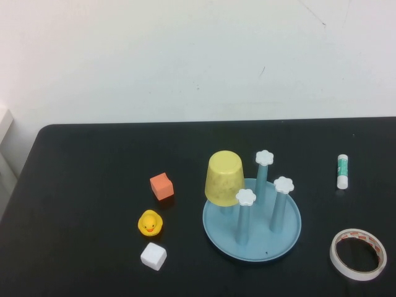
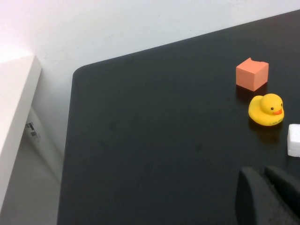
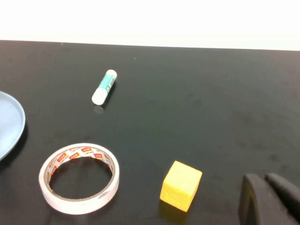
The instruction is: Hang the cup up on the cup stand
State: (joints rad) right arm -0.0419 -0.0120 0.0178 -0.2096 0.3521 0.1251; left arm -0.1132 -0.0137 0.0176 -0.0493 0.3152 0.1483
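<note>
High view: one black surface (image 1: 93, 185); one cup stand (image 1: 252, 228), three white-capped posts showing; one yellow cup (image 1: 224, 177) inverted over its far-left post; one orange cube (image 1: 161, 186); one rubber duck (image 1: 150, 223); one white cube (image 1: 153, 256); one glue stick (image 1: 343, 171); one tape roll (image 1: 358, 253). No arms visible.

Left wrist view: left end effector (image 2: 269, 197) raised well above the surface, fingers together, empty.

Right wrist view: right end effector (image 3: 270, 199) likewise closed, empty; one yellow cube (image 3: 181, 185) just beside it.

Lab-style test bench: black table (image 1: 93, 185) against bare white wall (image 1: 185, 55), scattered small props.
</note>
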